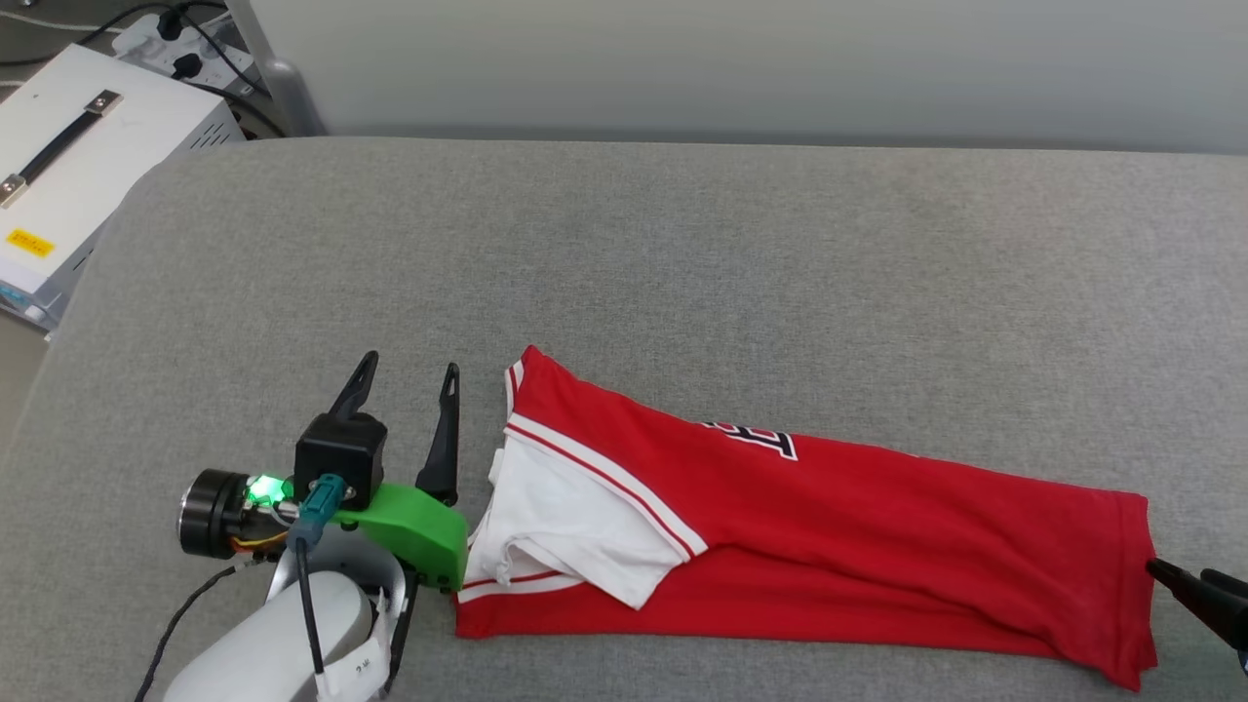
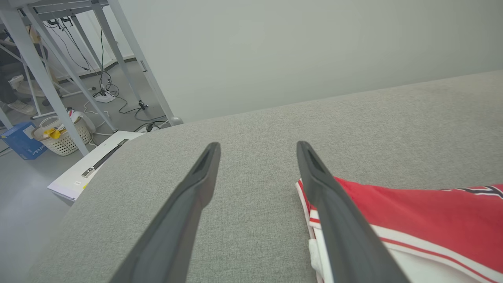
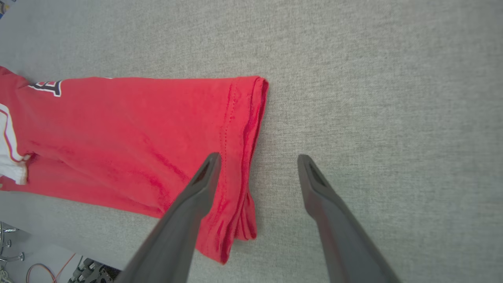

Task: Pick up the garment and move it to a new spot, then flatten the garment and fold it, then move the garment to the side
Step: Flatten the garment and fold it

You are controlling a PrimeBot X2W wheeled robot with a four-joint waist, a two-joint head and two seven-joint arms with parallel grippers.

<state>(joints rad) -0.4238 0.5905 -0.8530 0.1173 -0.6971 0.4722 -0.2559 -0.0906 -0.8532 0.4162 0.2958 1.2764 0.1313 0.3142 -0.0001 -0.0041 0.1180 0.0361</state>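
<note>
Head view, lower left: left tool spread wide, empty, just beside the folded garment, which lies lower centre on the grey surface. Right tool sits lower right, at the hem.
Left wrist view: box and basket at left.
Right wrist view: tool splayed, empty, one finger over the hem.

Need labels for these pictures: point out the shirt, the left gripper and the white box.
shirt (image 1: 877,517), head view, on its red body.
left gripper (image 1: 409,363), head view, midway between its fingertips.
white box (image 1: 127,136), head view, on its top face.
</note>
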